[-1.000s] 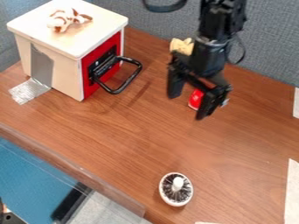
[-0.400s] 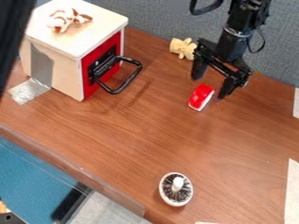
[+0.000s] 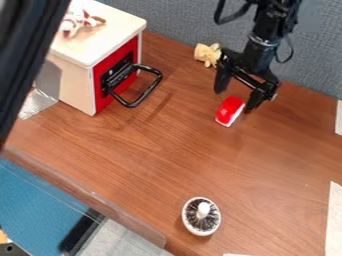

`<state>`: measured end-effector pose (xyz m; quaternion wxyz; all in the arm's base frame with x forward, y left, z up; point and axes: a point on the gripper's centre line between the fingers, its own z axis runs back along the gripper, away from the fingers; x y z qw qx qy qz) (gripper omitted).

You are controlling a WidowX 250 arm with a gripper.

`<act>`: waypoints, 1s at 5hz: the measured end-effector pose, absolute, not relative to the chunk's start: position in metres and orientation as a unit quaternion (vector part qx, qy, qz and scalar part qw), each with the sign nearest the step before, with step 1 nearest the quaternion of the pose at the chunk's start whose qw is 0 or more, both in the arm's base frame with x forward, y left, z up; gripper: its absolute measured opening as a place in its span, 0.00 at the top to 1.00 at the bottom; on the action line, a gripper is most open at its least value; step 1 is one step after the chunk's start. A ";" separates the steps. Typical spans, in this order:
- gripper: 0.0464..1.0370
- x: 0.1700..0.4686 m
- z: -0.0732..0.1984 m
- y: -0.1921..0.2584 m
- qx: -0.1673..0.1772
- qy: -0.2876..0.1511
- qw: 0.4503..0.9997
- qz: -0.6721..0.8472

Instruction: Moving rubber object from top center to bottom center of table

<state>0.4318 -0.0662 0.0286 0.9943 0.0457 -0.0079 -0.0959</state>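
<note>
My gripper (image 3: 234, 100) hangs over the back centre of the table, its two fingers spread apart and pointing down. Between and just below the fingertips, in this view, lies a red object with a white edge (image 3: 230, 111); whether the right finger touches it I cannot tell. A small pale yellow figure (image 3: 208, 54), rubber-like in look, lies to the left of the gripper, near the grey partition, apart from the fingers.
A white and red toy oven (image 3: 119, 75) with a black handle stands at the left, a brown-and-white toy (image 3: 79, 22) on top. A white round brush (image 3: 201, 216) sits near the front edge. A dark blurred bar (image 3: 30, 55) crosses the upper left.
The gripper first moved back and right, uncovering the yellow figure and red object, then shifted slightly left. The dark bar came in at the upper left and reaches further right now.
</note>
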 end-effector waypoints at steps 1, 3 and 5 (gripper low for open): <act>0.04 0.430 0.010 -0.065 0.047 0.005 0.995 -0.090; 0.35 0.433 -0.002 -0.059 0.039 -0.006 0.996 -0.080; 0.47 0.401 0.039 -0.041 0.035 -0.045 0.995 -0.085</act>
